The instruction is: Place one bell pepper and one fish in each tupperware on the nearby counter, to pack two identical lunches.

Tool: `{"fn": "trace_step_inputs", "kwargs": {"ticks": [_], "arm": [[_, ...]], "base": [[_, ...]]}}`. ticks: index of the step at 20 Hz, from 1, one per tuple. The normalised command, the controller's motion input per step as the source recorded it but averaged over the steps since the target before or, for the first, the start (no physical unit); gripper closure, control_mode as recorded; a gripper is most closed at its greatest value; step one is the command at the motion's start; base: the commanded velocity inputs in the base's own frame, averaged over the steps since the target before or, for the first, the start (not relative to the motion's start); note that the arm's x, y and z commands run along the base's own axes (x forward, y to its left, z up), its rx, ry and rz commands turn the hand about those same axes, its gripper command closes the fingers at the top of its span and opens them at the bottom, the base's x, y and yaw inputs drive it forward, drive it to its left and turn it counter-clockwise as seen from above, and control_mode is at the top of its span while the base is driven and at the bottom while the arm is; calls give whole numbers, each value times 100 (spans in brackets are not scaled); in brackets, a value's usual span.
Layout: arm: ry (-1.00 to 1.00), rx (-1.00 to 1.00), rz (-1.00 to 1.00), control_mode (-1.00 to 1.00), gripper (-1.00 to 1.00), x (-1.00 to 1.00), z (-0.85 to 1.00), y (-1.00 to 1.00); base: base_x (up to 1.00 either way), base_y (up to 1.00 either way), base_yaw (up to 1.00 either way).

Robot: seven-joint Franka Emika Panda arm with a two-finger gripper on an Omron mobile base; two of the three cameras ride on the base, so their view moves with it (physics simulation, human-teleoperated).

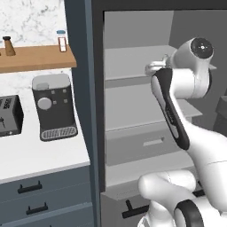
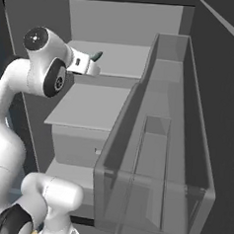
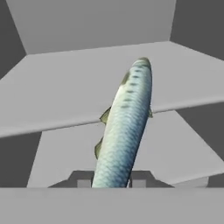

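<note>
Fridge shelf (image 3: 65, 87), fish (image 3: 124, 127) clamped in claw (image 3: 111, 180)

Both base views look forward and down into the open fridge's shelves (image 1: 133, 95) from opposite sides; hand view sits close above one shelf (image 3: 65, 92)

A white robot arm (image 1: 181, 111) reaches into an open grey fridge (image 1: 133, 111), its hand at the upper shelf (image 1: 128, 62). On the counter (image 1: 26, 155) beside it, a coffee machine (image 1: 54, 106) stands near the right edge, a toaster (image 1: 9, 116) at the left.
</note>
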Motion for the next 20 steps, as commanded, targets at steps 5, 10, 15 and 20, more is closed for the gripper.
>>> {"fn": "trace_step_inputs", "kwargs": {"ticks": [5,10,15,20], "arm": [[17,-6,0,-100,100,-100,-100,-1],[6,0,8,-100,100,-100,-73,0],[3,0,2,100,100,-20,-13,0],[0,0,0,100,100,0,0,0]], "base": [[0,0,0],[0,0,0],[-80,18,9],[-100,96,28]]}}
